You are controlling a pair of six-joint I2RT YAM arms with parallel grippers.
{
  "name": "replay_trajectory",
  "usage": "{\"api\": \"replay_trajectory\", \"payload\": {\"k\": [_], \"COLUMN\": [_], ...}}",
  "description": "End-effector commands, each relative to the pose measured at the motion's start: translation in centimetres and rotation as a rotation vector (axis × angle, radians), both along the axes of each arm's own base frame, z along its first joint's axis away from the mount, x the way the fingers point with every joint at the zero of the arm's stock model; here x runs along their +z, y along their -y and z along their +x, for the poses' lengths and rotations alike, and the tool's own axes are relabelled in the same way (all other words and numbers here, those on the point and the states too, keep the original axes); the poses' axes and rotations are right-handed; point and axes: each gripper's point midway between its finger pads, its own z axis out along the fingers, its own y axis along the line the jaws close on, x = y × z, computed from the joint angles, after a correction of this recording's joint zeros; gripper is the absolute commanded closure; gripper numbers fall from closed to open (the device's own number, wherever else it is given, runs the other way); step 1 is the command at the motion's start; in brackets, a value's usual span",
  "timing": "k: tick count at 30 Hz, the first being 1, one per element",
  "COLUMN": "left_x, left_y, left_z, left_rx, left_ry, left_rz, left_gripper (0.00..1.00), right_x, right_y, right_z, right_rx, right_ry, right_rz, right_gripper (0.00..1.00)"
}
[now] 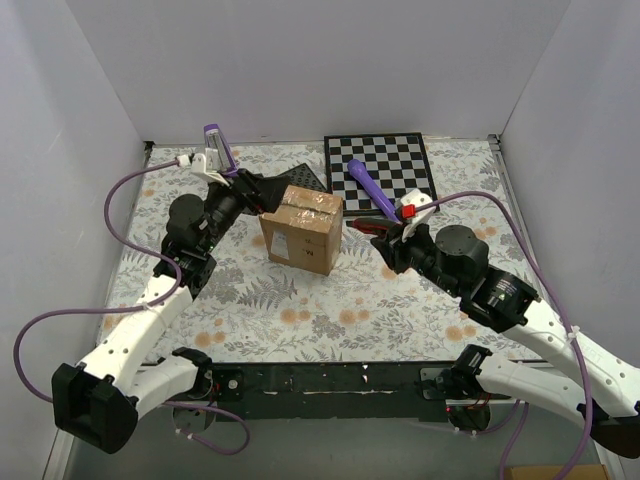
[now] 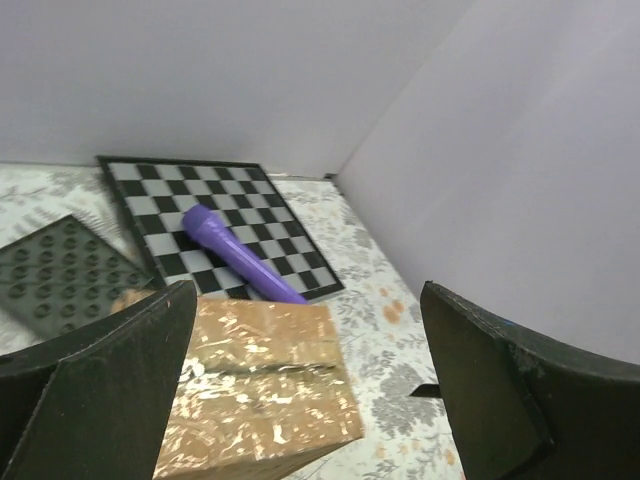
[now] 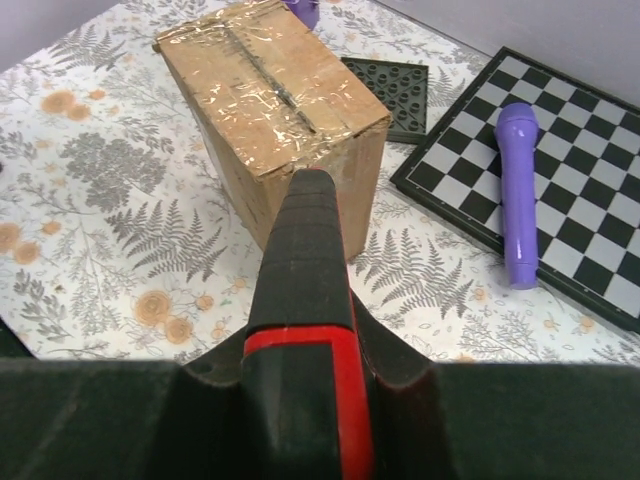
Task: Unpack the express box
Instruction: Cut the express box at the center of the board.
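The express box [image 1: 300, 228] is a small brown carton with glossy tape over its top flaps, standing mid-table. It also shows in the left wrist view [image 2: 255, 385] and the right wrist view [image 3: 270, 100]. My left gripper [image 1: 262, 192] is open at the box's upper left edge, its jaws spread wide over the taped top [image 2: 308, 340]. My right gripper [image 1: 388, 240] is shut on a black tool with a red stripe [image 3: 305, 290]. The tool's tip points at the box's right side and is close to it. I cannot tell if it touches.
A black-and-white chessboard [image 1: 385, 170] lies at the back right with a purple cylinder [image 1: 368, 185] resting on it. A dark grey studded plate [image 1: 305, 178] lies behind the box. White walls enclose the floral-patterned table [image 1: 300, 310] on the left, back and right.
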Motion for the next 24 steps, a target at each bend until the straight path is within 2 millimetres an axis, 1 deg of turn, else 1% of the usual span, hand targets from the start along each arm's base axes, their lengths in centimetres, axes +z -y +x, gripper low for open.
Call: {"api": "replay_trajectory", "payload": {"k": [1,2,3,4,5,6,7,8,10,11,13,14,15,19,24], "left_x": [3.4,3.4,4.2,4.2,4.1,4.7,4.7,4.9,4.6,4.5,3.8,3.9,3.2,2.6,2.5], "left_y": [3.5,4.1,4.7,5.3,6.1,6.4,6.6,7.0,7.5,7.8,8.2,8.3,8.5,8.8,9.6], "left_z": [-2.3,-2.6,-3.4,-4.1,-5.4,-6.1,-6.7,-8.1,-9.3,-10.5,-11.2,-11.5,-11.9,-12.6,-13.9], "left_rx": [-0.247,-0.291,-0.349,-0.403,-0.491,-0.534,-0.573,-0.648,-0.732,-0.81,-0.886,-0.916,-0.961,-1.018,-1.082], "left_ry": [0.044,0.041,0.078,0.073,0.084,0.127,0.142,0.177,0.197,0.216,0.202,0.207,0.19,0.179,0.197], "left_rz": [-0.05,-0.059,-0.074,-0.094,-0.084,-0.086,-0.078,-0.057,-0.027,0.002,0.024,0.026,0.034,0.049,0.069], "left_gripper": [0.05,0.05,0.05,0.05,0.05,0.04,0.04,0.04,0.04,0.05,0.05,0.06,0.07,0.08,0.08], "right_x": [3.4,3.9,4.3,4.6,5.2,5.6,5.9,6.8,6.3,7.4,6.9,7.0,7.1,7.2,7.1], "right_y": [-1.3,-1.7,-1.9,-2.1,-2.5,-2.8,-3.1,-3.7,-4.5,-4.9,-5.5,-5.8,-5.9,-6.4,-6.8], "right_z": [-0.6,-1.1,-1.4,-1.6,-2.2,-2.5,-2.8,-3.8,-4.4,-5.3,-5.8,-6.3,-6.5,-7.0,-7.1], "right_rx": [0.038,0.066,0.083,0.099,0.138,0.16,0.186,0.249,0.306,0.361,0.403,0.433,0.445,0.478,0.497], "right_ry": [0.001,-0.01,-0.005,-0.003,-0.001,0.0,-0.003,-0.008,-0.047,-0.051,-0.09,-0.101,-0.109,-0.132,-0.144], "right_rz": [0.16,0.196,0.218,0.235,0.258,0.265,0.269,0.274,0.241,0.248,0.22,0.221,0.222,0.228,0.226], "right_gripper": [0.99,0.99,0.99,0.99,0.99,0.99,0.99,0.99,0.99,0.99,0.99,0.99,0.99,0.99,0.99]}}
